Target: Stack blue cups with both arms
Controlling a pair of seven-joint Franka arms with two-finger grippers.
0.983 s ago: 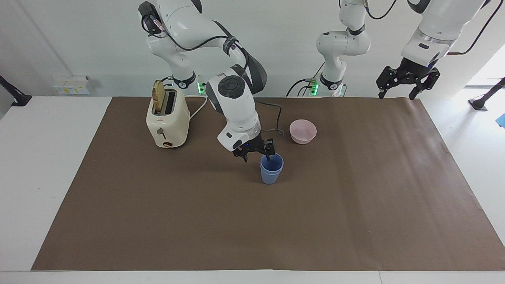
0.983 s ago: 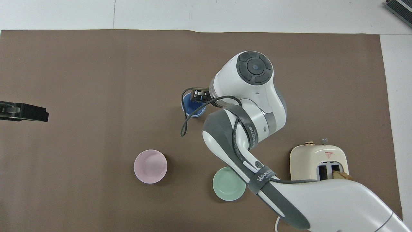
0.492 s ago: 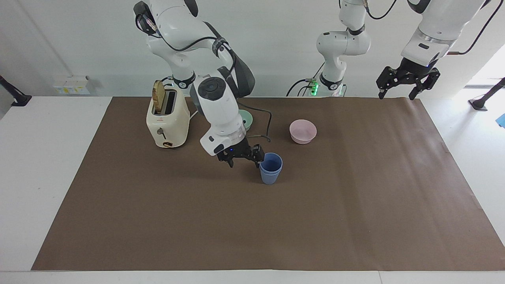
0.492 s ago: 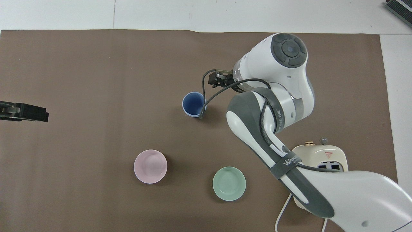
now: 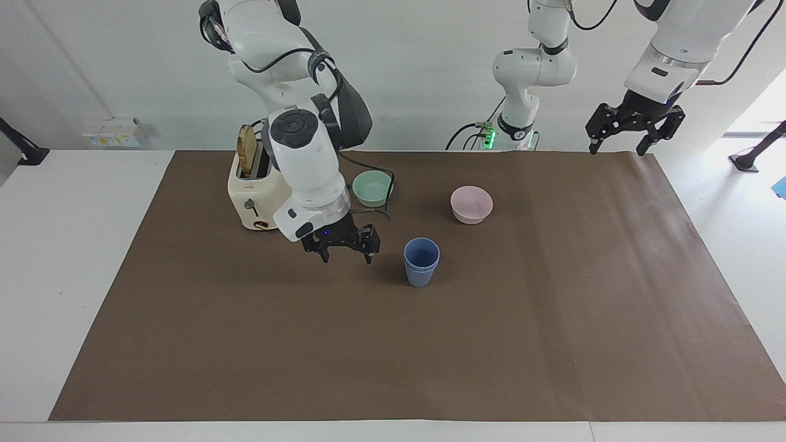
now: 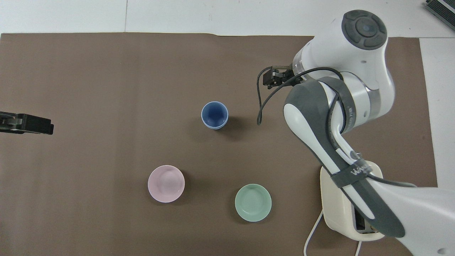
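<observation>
The two blue cups [image 5: 421, 262] stand nested, one inside the other, upright near the middle of the brown mat; they also show in the overhead view [image 6: 214, 115]. My right gripper [image 5: 344, 250] is open and empty, well above the mat beside the cups toward the right arm's end, apart from them; it shows in the overhead view [image 6: 272, 77] too. My left gripper [image 5: 619, 136] is open and empty, held high over the mat's edge at the left arm's end, where that arm waits. Only its tip shows in the overhead view [image 6: 26, 123].
A cream toaster [image 5: 258, 196] with a slice of toast stands at the right arm's end. A green bowl [image 5: 372, 187] and a pink bowl [image 5: 471, 204] sit nearer to the robots than the cups. A brown mat [image 5: 552, 319] covers the table.
My right gripper has let go of the cups and drawn away toward the right arm's end, uncovering the green bowl. The nested cups stay put. The left arm has not moved.
</observation>
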